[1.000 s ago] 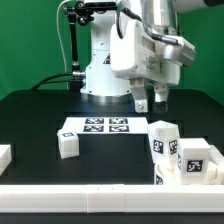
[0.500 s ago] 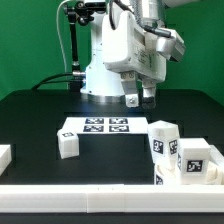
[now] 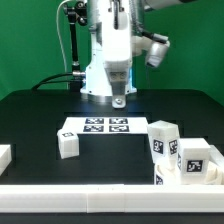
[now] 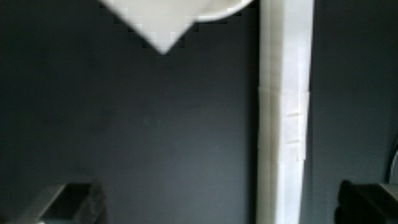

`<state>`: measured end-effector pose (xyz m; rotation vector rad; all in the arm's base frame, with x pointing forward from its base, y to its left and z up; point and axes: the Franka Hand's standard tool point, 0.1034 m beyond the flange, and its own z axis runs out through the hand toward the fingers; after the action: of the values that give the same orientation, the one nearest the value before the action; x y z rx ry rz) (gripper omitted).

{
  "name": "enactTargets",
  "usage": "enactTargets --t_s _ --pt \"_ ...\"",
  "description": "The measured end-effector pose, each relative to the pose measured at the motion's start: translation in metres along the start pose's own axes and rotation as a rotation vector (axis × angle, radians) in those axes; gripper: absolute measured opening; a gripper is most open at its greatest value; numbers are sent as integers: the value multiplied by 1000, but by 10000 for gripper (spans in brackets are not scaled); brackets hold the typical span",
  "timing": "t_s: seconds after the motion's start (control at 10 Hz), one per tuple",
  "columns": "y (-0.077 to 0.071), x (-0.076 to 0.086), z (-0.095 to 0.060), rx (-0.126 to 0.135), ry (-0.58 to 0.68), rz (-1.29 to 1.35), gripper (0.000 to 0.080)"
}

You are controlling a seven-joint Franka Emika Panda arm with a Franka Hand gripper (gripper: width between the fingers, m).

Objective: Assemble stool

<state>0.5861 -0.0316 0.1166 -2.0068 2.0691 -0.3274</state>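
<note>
Four white stool parts with black-and-white tags lie on the black table. One small leg block sits at the exterior view's left of the marker board. A taller tagged piece, a wider one and a curved one stand at the right front; I cannot tell which of them is the seat. My gripper hangs above the table in front of the marker board, seen edge-on, far from all the parts. In the wrist view my gripper is open, with its dark fingertips wide apart and nothing held.
A plain white block lies at the exterior view's far left. A long white rail runs along the front edge. The robot's white base stands behind my gripper. A white strip crosses the wrist view over the dark table.
My gripper has swung toward the exterior view's left and turned about its axis, so it now shows edge-on. It stayed open. No part has moved.
</note>
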Motion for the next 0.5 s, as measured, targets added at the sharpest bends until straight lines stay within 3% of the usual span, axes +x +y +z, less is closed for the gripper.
enactTargets --t_s 0.3,0.5 --pt "1 -1 1 -3 0 10 649" --pt "4 10 6 -30 31 -200 649"
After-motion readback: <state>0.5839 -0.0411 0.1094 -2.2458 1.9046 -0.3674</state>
